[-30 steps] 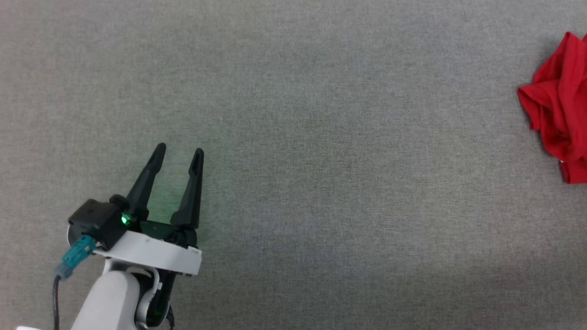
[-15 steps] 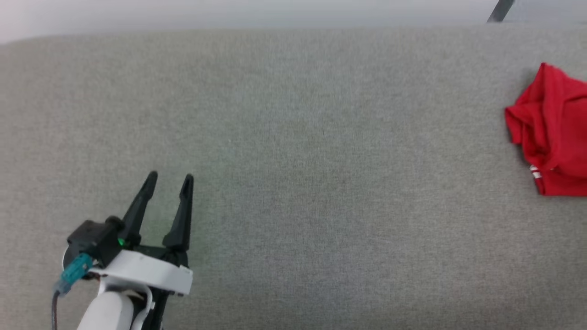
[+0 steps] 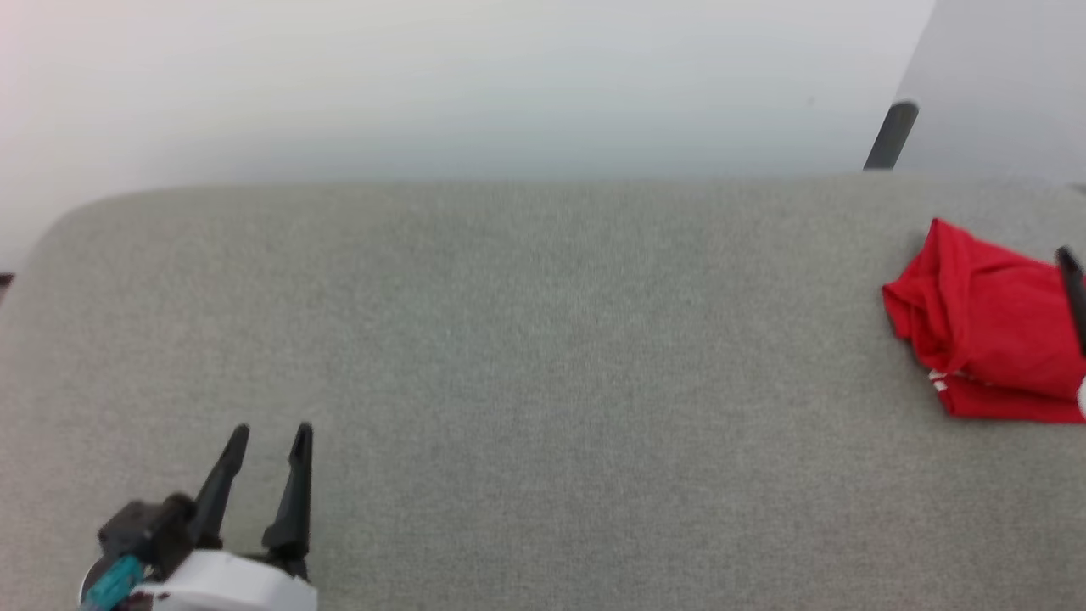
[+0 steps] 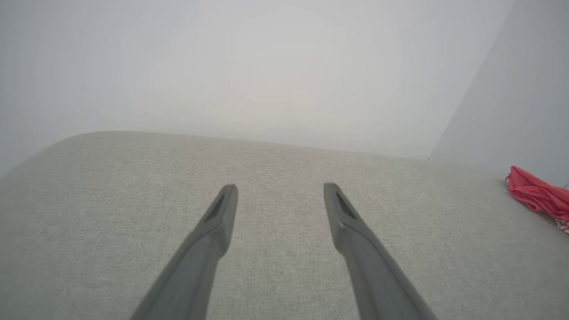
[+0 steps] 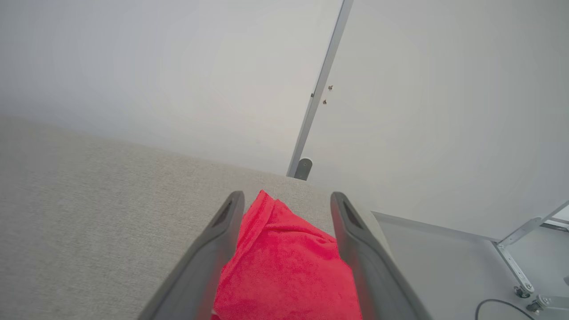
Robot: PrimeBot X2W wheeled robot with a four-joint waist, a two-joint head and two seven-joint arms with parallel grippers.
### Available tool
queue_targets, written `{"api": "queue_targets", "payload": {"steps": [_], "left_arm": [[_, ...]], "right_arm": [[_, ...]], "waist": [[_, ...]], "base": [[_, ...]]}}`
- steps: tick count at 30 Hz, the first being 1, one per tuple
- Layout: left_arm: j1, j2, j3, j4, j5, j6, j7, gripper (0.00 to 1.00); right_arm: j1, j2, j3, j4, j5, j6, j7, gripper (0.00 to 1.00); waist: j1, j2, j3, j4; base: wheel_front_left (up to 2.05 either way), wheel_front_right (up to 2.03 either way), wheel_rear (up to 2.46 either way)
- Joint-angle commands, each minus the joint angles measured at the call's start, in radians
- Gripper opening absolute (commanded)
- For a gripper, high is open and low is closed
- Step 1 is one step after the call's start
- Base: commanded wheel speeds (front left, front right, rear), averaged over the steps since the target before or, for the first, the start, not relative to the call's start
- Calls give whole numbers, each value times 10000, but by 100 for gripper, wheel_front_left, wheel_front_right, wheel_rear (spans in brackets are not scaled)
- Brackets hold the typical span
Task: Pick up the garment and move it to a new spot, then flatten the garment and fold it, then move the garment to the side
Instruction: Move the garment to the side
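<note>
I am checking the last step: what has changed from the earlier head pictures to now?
The head camera tilted up, so the whole picture shifted down; that is no move of things. A dark finger of the right gripper has come into view at the garment; its jaws stand open over it, gripping nothing. The left gripper stayed open above the table, and the garment stayed at its right end.

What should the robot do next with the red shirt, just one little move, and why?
Probably lift the right gripper up and draw it back, away from the garment. The garment lies as a folded bundle near the right end of the table, and the gripper's fingers stand wide apart on either side of it, not pinching the cloth. It looks set aside, so backing off gently should spare the fold.
</note>
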State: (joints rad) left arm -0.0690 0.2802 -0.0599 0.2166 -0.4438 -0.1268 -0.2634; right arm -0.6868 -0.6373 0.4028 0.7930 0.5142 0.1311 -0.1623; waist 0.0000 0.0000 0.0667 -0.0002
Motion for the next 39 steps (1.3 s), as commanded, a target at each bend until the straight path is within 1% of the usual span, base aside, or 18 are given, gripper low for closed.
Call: {"api": "queue_targets", "payload": {"steps": [1,3,9,16,25,31,39], "left_arm": [[334,41,132,-45,-31,26,-7,100],[459,48,215,-85,-26,50,-7,100],[1124,45,757,-294,-96,87,-7,100],[1749,-32,1416,-493,-27,57,-7,100],[2289,-148,1851,-685,173,-19,-7,100],[2422,-230,2001,-852,336,-47,-7,100],[2563,-275,2020,-924,416,-45,-7,100]], "right_arm": [[398,108,-83,-257,108,-8,-319,100],[563,173,-122,-380,90,-7,-442,100],[1709,749,-738,-1156,31,-7,-890,100],[3310,1403,-2028,-2319,-482,-7,-1023,100],[5318,2536,-3367,-3887,-1263,-7,-1034,100],[6242,3118,-3800,-4647,-1709,-7,-910,100],[7081,3657,-4245,-5419,-1932,-7,-720,100]], "waist": [[0,0,-826,-23],[0,0,-892,-31],[0,0,-1241,-88],[0,0,-1521,-106],[0,0,-1650,-92],[0,0,-1652,-113],[0,0,-1693,-204]], "base": [[0,0,0],[0,0,0],[0,0,0],[0,0,0],[0,0,0],[0,0,0],[0,0,0]]}}
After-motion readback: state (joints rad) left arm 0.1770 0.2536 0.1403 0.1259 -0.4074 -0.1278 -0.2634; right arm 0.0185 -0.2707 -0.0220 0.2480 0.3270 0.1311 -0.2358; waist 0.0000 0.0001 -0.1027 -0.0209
